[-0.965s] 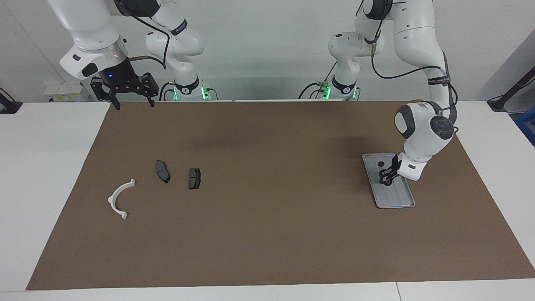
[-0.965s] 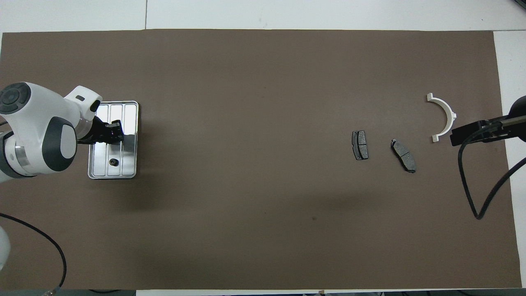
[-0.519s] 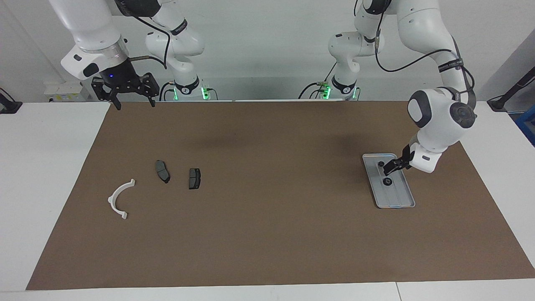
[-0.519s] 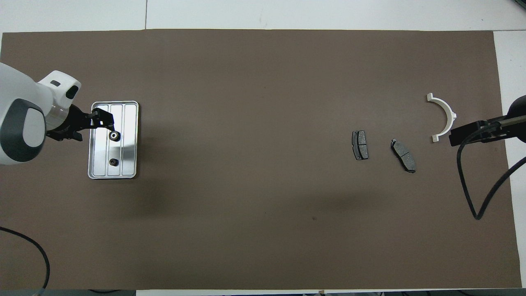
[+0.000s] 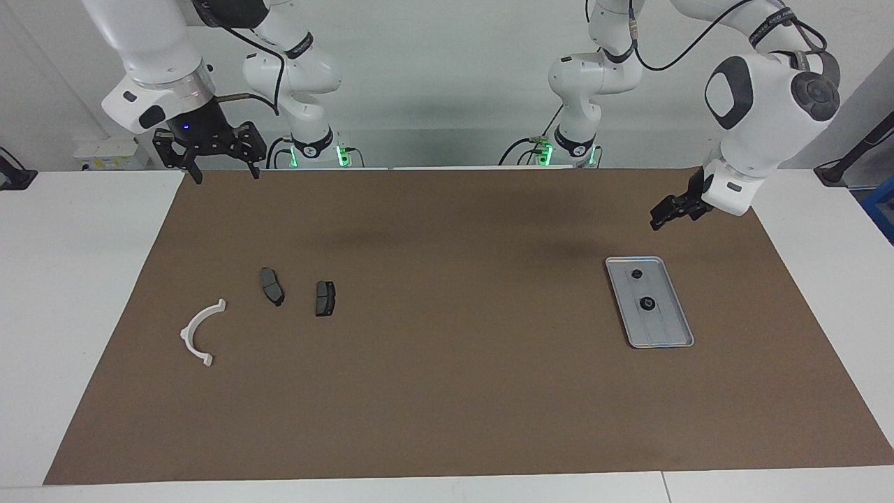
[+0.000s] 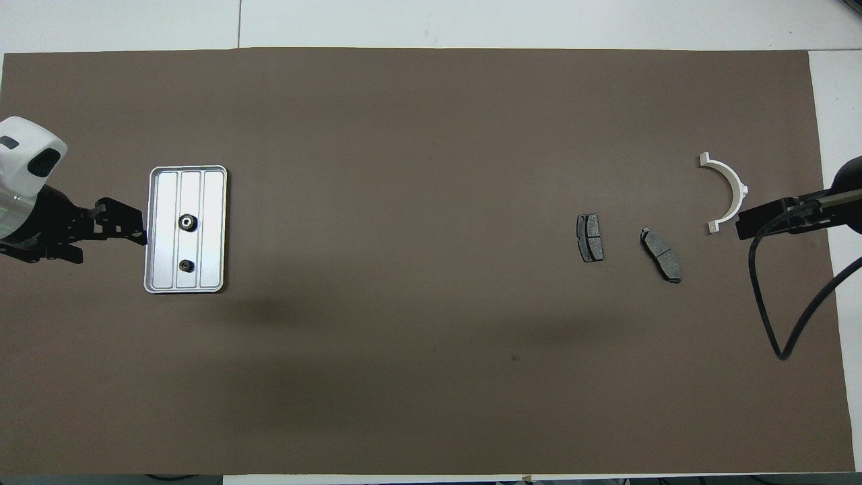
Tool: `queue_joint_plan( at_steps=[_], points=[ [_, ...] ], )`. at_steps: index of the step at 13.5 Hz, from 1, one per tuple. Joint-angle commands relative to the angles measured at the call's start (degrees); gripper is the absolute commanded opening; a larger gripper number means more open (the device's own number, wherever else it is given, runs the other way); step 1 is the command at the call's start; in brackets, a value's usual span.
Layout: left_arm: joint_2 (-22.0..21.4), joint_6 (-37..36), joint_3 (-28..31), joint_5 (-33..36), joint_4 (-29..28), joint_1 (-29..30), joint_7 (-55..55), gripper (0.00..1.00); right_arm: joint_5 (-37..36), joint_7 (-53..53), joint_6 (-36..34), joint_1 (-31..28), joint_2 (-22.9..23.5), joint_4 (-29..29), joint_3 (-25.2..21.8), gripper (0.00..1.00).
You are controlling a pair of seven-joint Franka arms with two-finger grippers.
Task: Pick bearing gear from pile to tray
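Note:
The silver tray [image 5: 662, 335] [image 6: 214, 229] lies on the brown mat toward the left arm's end. Two small black bearing gears rest in it, one [image 5: 647, 303] [image 6: 188, 221] near the middle and one [image 5: 636, 274] [image 6: 184, 267] nearer the robots. My left gripper [image 5: 658, 219] [image 6: 131, 228] hangs open and empty, raised beside the tray. The pile toward the right arm's end shows a white half-ring bracket [image 5: 202, 334] [image 6: 726, 192] and two dark plates [image 5: 272, 286] [image 5: 325, 298] [image 6: 590, 238] [image 6: 661, 254]. My right gripper [image 5: 225, 173] [image 6: 747, 222] waits open, high over the mat's end.
The brown mat [image 5: 447, 391] covers most of the white table. A black cable [image 6: 774, 316] loops from the right arm over the mat's end near the bracket.
My left gripper let go of a bearing gear in the tray, then rose and drew back off the tray toward the robots. The right arm has not moved.

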Motion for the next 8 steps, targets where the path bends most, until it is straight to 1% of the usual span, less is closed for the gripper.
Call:
queue_joint_plan(
  at_steps=[1,5,8],
  points=[
    [-1.96,-0.52,0.23,0.82,-2.14,-0.55,0.51,1.00,0.20,-0.75,0.44,-0.69,-0.16,-0.06,0.27,1.00],
    [-2.31,1.59,0.14,0.74,-2.14,-0.11,0.41,1.00,0.20,-0.75,0.44,-0.61,-0.16,-0.06,0.27,1.00],
    [-3.62,0.37,-0.82,0.82,-1.00,0.24,0.86,1.00,0.20,-0.84,0.44,-0.69,-0.16,-0.06,0.27,1.00]
  ],
)
